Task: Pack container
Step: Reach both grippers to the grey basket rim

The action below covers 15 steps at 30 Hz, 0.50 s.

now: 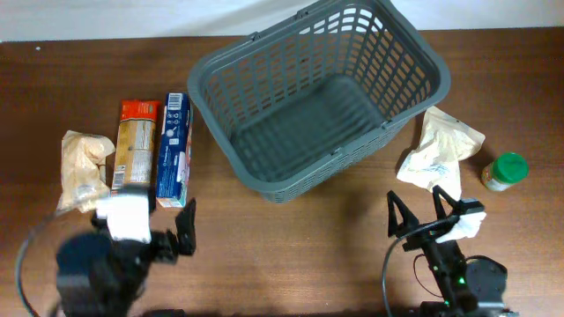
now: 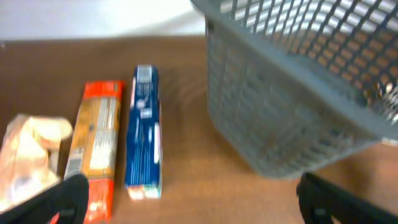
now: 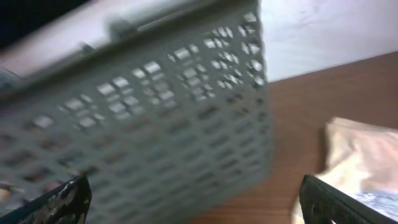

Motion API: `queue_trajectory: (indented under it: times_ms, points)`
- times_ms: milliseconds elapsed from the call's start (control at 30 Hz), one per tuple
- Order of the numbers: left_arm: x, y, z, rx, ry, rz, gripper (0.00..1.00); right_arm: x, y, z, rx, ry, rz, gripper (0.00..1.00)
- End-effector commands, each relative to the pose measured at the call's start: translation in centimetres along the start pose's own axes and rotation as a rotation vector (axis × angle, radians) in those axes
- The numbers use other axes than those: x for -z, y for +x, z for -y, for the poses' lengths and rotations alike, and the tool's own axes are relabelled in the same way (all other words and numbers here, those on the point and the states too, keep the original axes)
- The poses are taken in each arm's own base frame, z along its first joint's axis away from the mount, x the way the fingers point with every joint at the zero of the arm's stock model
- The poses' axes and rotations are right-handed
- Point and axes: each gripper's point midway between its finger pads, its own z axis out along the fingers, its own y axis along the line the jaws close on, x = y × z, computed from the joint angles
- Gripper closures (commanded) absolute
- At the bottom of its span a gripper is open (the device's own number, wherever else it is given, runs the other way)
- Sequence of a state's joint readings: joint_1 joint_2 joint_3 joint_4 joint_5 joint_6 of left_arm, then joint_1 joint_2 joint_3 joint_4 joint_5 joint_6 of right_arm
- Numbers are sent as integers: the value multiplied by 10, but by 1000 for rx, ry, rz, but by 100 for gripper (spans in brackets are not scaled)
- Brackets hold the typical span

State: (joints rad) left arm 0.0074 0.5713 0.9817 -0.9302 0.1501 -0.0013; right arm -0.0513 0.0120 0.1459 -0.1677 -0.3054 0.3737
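Overhead first: the container (image 1: 397,62) sits up the middle of the counter (image 1: 308,255), skewed, its near wall facing both arms. Left gripper (image 1: 154,224) is spread wide, just below the blue box (image 1: 174,150) and orange packet (image 1: 137,145), gripping nothing. Right gripper (image 1: 421,211) is spread too, one finger just beside the crumpled white bag (image 1: 441,150); whether they touch, I cannot tell. A bare strip of counter runs between the grippers and the container.

Left wrist view: the left gripper (image 2: 191,183) has its fingers far apart over bare wood. The blue box (image 2: 144,130) lies ahead and the container (image 2: 286,112) stands to the right.

Right wrist view, blurred: the right gripper (image 3: 194,183) is wide open. The container (image 3: 174,112) wall looms close, with the bag (image 3: 360,155) at right
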Motion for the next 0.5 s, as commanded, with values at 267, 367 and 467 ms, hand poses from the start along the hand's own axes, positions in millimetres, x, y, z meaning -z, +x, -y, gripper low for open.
queue_trajectory:
  times_ms: [267, 367, 467]
  points:
    - [10, -109, 3, -24, 11, -54, 1, 26, -94, -56, 78, 9, -215, 1]
    - [15, -124, 4, -123, 12, -31, 1, 21, -116, -63, 97, 36, -336, 1]
    - [20, -129, 10, -134, 41, -10, 1, 11, -146, -71, 119, 48, -423, 1]
